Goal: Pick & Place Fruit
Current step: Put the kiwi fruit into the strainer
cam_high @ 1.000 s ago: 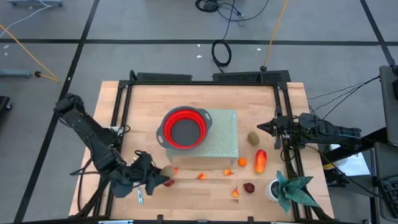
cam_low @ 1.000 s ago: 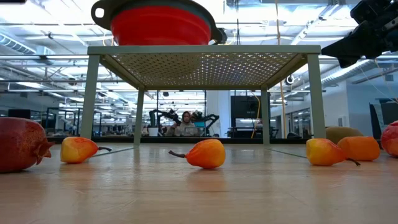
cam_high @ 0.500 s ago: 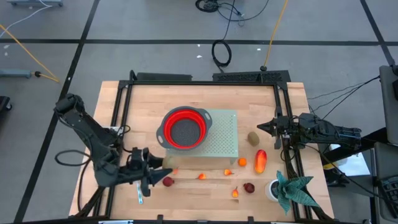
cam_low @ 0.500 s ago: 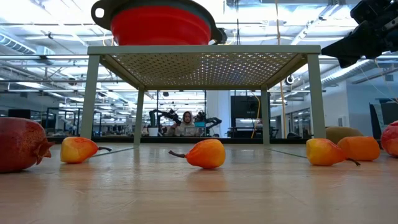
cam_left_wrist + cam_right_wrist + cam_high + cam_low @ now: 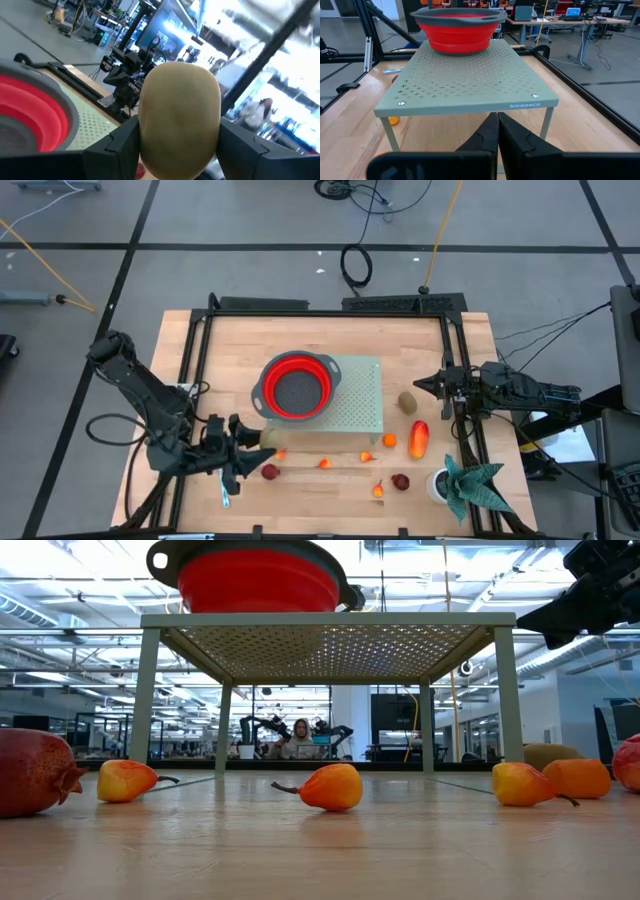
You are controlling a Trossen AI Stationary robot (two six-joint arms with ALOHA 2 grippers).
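Observation:
My left gripper (image 5: 250,448) is near the table's near-left corner, shut on a brownish-green kiwi (image 5: 180,117). A second kiwi (image 5: 407,402) lies right of the stand, with the long red-orange piece (image 5: 419,438) nearer. Small orange pieces (image 5: 325,463) and two dark red round ones (image 5: 400,481) lie along the near side. My right gripper (image 5: 497,127) waits shut at the table's right edge, pointing at the stand, touching nothing. My left gripper pinches the kiwi by its two long sides (image 5: 145,125), one finger (image 5: 117,150) on each side. The fingers reach roughly level from the table's left. The kiwi fills the gap between them and sits lifted clear, above a dark red fruit (image 5: 270,471).
A red colander (image 5: 296,387) sits on a pale green perforated stand (image 5: 365,405) in the table's middle. A silver knife (image 5: 224,496) lies near the near edge by my left gripper. A leafy plant in a white pot (image 5: 465,480) stands at the near-right corner.
My left gripper, shut on the kiwi, has risen and tipped up closer to level. The kiwi has come up higher with it, shifting slightly toward the far edge.

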